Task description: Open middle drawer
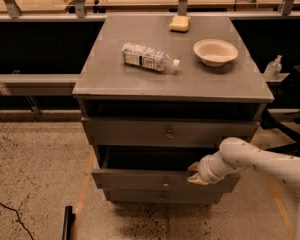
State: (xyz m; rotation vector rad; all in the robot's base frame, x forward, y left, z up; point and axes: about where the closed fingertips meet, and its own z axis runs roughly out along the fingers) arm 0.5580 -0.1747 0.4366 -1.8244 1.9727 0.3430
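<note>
The grey cabinet has three drawer fronts, one above the other. The middle drawer is pulled partway out toward me, with a dark gap above its front and its small round knob at centre. My gripper, on the white arm that comes in from the right, sits at the top edge of the middle drawer's front, right of the knob. The top drawer and the bottom drawer sit further back than the middle one.
On the cabinet top lie a plastic bottle on its side, a white bowl and a yellow sponge. A long shelf runs behind. A black object lies on the speckled floor at the lower left.
</note>
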